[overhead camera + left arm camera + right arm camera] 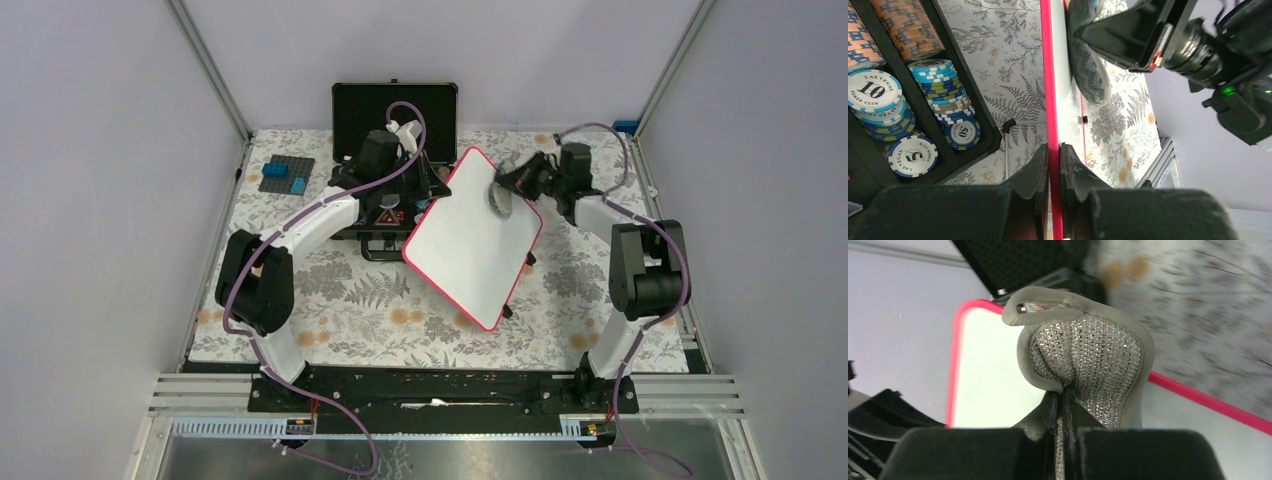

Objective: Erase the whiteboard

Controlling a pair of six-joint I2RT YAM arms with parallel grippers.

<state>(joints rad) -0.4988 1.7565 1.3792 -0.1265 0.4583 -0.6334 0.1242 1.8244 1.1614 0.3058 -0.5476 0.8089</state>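
On the floral mat [330, 300], whiteboard [470, 240] sits skewed, one corner toward the arm bases. At its left rim, left gripper [1054, 150] is pinched tight on the pink edge, steadying it. Near its far right corner, right gripper [1064, 400] is clamped on a grey wiping pad [1088, 355], and the pad face appears to be against the white surface. Reads as mid-wipe. Next move should drag the pad across toward the board's near corner, keeping pressure on. Can't make out any red writing; whatever's under the pad is hidden. Behind the board: black chip case [395, 105], partly blocked by the left arm.
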